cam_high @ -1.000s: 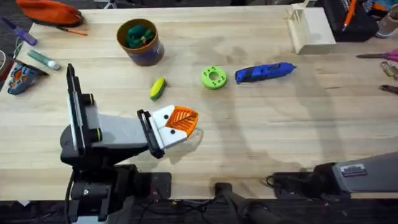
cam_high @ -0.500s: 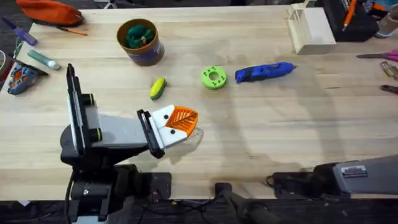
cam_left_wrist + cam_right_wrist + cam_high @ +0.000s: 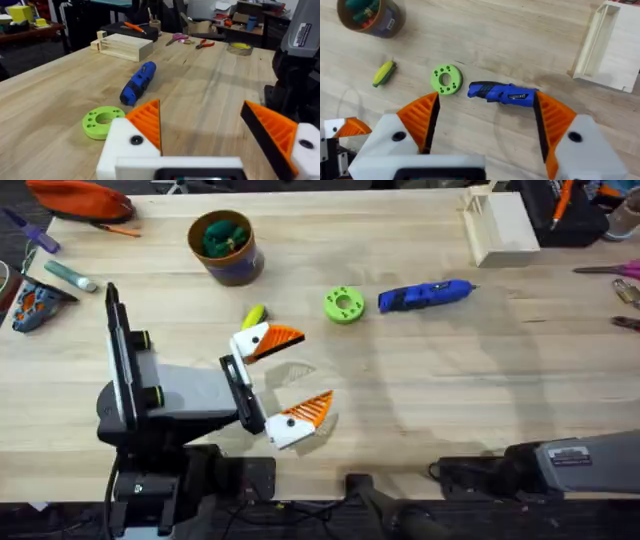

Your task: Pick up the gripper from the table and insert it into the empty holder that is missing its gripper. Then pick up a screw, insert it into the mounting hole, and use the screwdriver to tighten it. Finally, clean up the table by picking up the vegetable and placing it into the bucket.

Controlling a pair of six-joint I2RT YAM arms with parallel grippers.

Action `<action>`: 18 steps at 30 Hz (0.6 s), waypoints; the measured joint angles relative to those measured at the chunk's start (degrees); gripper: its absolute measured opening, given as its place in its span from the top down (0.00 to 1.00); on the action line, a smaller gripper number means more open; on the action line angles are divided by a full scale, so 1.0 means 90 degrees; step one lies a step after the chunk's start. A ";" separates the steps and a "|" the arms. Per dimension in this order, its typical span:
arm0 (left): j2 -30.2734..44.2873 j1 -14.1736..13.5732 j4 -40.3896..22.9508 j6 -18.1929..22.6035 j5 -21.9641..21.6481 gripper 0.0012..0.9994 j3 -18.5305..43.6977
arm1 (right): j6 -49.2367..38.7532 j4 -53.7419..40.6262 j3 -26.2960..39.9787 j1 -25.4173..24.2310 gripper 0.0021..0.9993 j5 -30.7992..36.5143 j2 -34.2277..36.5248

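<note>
Left hand point(image 3: 288, 376) spread wide, partly hiding the vegetable point(image 3: 255, 313); right hand point(image 3: 485, 122) spread, seemingly above the screwdriver point(image 3: 502, 93).

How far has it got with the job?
Fitting looks done: the left pincer has orange pieces on both fingers and is open, holding nothing. The screwdriver lies on the table; whether a screw is in, I can't tell. The vegetable lies beside the bucket, not in it.

Green ring-shaped dish point(image 3: 343, 305) mid-table. White-and-wood open box point(image 3: 497, 225) at far right edge. Orange pouch point(image 3: 80, 198) far left corner. Scissors point(image 3: 612, 270) at right edge.
</note>
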 joint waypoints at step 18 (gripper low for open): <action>0.0002 0.0000 -0.0309 -0.0675 -0.0863 0.01 0.0280 | 0.0002 0.0000 0.0000 -0.0002 0.01 0.0000 0.0001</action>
